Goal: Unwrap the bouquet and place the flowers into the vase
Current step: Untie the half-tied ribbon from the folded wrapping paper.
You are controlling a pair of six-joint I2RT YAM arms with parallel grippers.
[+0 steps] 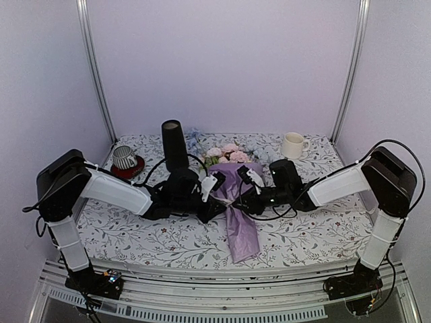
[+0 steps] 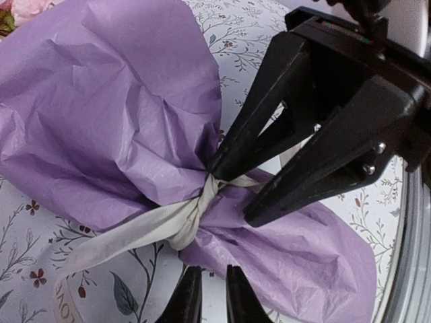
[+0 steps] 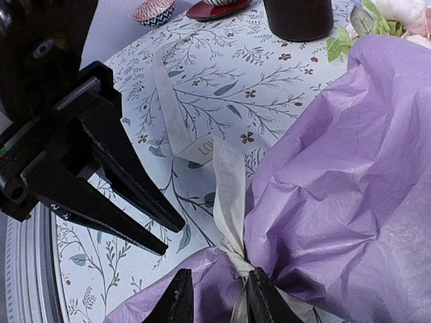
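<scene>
The bouquet (image 1: pixel 237 208) lies on the table in lilac paper (image 2: pixel 121 114) (image 3: pixel 350 168), tied at its neck with a cream ribbon (image 2: pixel 135 232) (image 3: pixel 229 195). Pink and white flowers (image 1: pixel 225 155) (image 3: pixel 404 13) stick out of its far end. The black vase (image 1: pixel 174 145) (image 3: pixel 296 17) stands upright just left of the blooms. My right gripper (image 3: pixel 219 299) (image 2: pixel 234 192) (image 1: pixel 244 199) is part open round the tied neck, one fingertip against the knot. My left gripper (image 2: pixel 213 296) (image 3: pixel 167 237) (image 1: pixel 221 199) hovers just short of the knot, open by a narrow gap with nothing in it.
A white mug (image 1: pixel 292 145) stands at the back right. At the back left, a striped grey cup (image 1: pixel 124 157) sits on a red saucer (image 3: pixel 215 8). A floral cloth (image 1: pixel 135 235) covers the table, with a metal rail (image 1: pixel 202 276) along its near edge.
</scene>
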